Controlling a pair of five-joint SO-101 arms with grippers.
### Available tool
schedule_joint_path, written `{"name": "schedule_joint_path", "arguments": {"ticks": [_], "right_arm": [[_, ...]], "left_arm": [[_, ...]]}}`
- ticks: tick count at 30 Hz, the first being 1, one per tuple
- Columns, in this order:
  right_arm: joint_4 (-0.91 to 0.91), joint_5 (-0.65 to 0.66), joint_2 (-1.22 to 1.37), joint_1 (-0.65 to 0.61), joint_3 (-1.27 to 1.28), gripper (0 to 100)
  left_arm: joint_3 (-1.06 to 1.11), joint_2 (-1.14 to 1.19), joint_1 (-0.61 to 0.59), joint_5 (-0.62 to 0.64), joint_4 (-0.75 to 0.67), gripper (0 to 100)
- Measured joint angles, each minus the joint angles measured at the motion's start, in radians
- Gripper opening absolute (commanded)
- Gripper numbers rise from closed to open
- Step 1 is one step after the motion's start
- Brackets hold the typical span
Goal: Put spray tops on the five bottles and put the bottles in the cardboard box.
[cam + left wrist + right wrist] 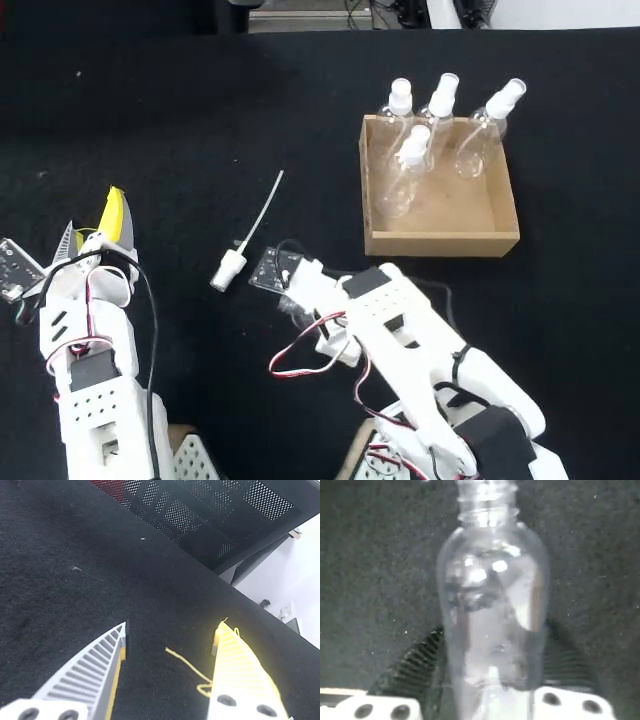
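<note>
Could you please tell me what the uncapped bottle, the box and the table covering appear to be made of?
Uncapped bottle: likely clear glossy plastic; see-through with bright glints.
Box: matte brown cardboard, thin flat walls.
Table covering: probably black fabric, matte and speckled with lint.

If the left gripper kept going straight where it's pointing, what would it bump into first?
Probably nothing: the black table ahead of the left gripper looks free up to its far edge.
</note>
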Motion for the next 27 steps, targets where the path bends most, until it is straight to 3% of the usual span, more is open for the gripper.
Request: {"name": "schedule_joint_path", "arguments": {"ticks": [3, 10, 20, 27], "right_arm": [[0.0, -0.031, 0.0, 0.017, -0.008, 3.3], [0.049, -0.348, 0.0, 0.253, -0.173, 2.9], [0.282, -0.384, -0.014, 0.117, -0.313, 2.8], [0.285, -0.384, -0.147, 0.103, -0.384, 2.8]], "left_arm": [[0.0, 0.0, 0.0, 0.0, 0.0, 27], [0.0, 0.0, 0.002, 0.0, 0.0, 27], [-0.006, 0.0, 0.011, 0.0, 0.031, 27], [-0.13, 0.0, 0.226, -0.193, 0.278, 27]]}}
